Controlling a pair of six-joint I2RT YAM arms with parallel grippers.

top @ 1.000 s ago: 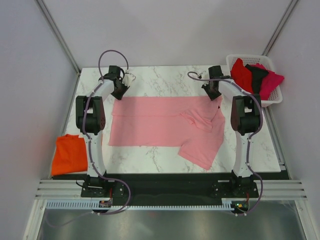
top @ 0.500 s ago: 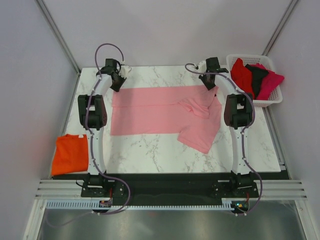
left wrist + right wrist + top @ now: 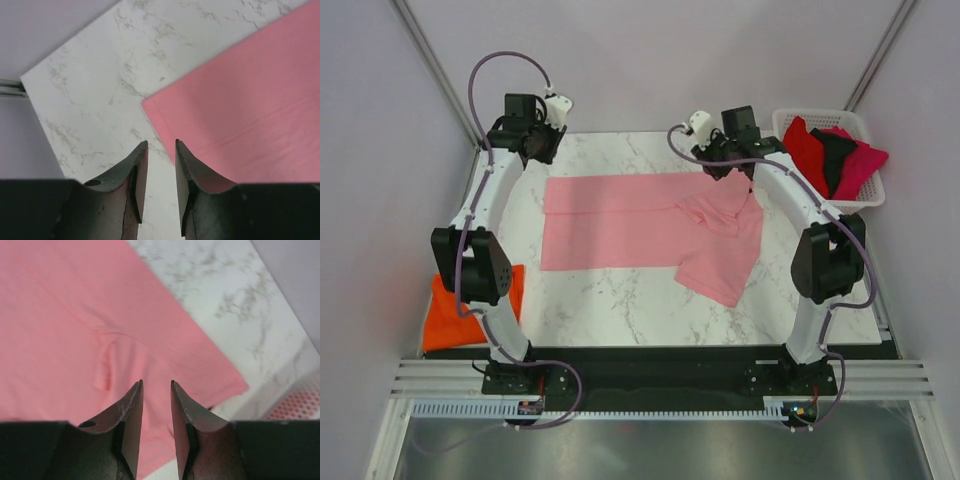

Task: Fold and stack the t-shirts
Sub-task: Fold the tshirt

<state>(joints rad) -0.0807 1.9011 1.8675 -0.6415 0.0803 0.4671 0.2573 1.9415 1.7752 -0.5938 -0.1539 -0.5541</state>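
Top external: light pink t-shirt (image 3: pixel 620 225) flat on marble table (image 3: pixel 620 305). Left gripper (image 3: pixel 161 146) and right gripper (image 3: pixel 156 385) hover at its far corners, jaws apart, empty.

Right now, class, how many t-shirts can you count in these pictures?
5. The pink shirt lies spread on the table; the orange shirt at its left edge; the red shirt, black shirt and magenta shirt in the basket, far right. More may hide beneath.

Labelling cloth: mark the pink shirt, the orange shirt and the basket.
pink shirt (image 3: pixel 620 225), top view, middle of its flat body.
orange shirt (image 3: pixel 445 325), top view, its near left part.
basket (image 3: pixel 845 116), top view, far rim.
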